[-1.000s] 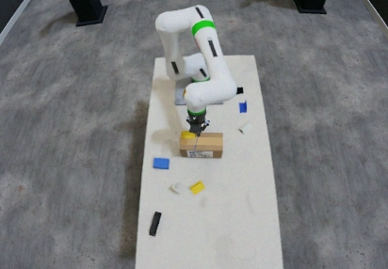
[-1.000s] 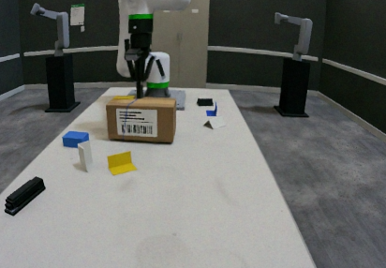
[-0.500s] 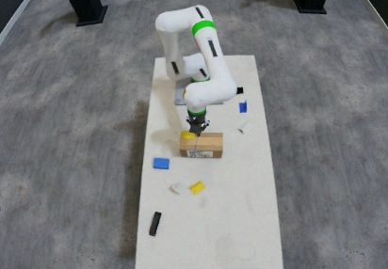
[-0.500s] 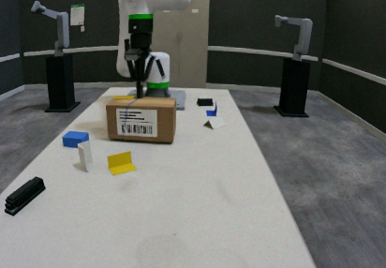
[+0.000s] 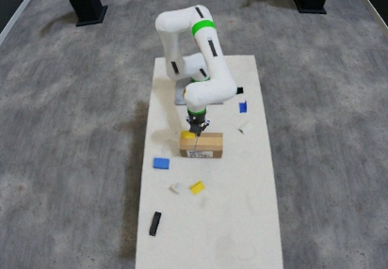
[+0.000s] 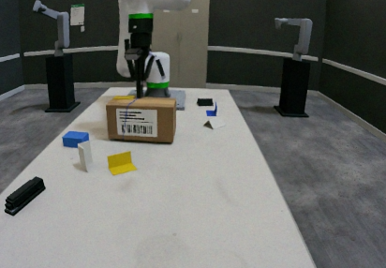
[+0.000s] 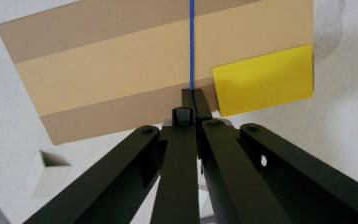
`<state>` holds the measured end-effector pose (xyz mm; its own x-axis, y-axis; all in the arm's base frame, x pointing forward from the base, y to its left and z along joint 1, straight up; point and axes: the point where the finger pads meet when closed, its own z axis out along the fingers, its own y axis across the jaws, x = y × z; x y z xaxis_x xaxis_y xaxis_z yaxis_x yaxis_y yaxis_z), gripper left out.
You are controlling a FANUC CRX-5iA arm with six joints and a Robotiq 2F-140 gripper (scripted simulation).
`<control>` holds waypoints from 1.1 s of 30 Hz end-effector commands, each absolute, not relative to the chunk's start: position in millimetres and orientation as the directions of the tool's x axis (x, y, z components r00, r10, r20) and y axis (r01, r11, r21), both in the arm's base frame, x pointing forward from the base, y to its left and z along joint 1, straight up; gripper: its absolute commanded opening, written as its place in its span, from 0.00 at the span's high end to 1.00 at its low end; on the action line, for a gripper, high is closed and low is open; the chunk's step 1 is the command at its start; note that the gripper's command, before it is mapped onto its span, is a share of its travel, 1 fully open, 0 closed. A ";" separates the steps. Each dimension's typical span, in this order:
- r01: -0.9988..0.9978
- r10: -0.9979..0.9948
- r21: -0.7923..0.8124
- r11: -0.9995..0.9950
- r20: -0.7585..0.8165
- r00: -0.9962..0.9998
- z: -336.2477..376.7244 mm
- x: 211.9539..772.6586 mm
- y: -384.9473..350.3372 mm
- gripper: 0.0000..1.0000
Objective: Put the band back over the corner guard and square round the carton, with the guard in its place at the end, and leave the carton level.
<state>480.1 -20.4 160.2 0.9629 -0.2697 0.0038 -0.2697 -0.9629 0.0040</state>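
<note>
A brown carton (image 5: 205, 142) (image 6: 141, 118) (image 7: 130, 60) with a label on its front stands on the white table (image 5: 212, 231). A yellow corner guard (image 5: 187, 134) (image 6: 124, 97) (image 7: 262, 80) sits on the carton's top at one end corner. A thin blue band (image 7: 191, 45) runs across the carton's top beside the guard, not over it. My gripper (image 5: 198, 133) (image 6: 139, 95) (image 7: 191, 104) points down at the carton's rear top edge, with its fingertips pinched together on the band's end there.
Loose on the table: a blue block (image 5: 161, 163) (image 6: 75, 138), a white guard (image 5: 176, 187) (image 6: 85, 155), a yellow guard (image 5: 197, 187) (image 6: 120, 162), a black block (image 5: 154, 223) (image 6: 24, 195), a blue guard (image 5: 242, 106) (image 6: 212, 111), a second white guard (image 5: 244, 127) (image 6: 214, 124).
</note>
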 end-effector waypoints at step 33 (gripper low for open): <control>-0.270 -0.270 0.004 -0.963 0.006 0.963 175.1 480.4 -20.4 0.90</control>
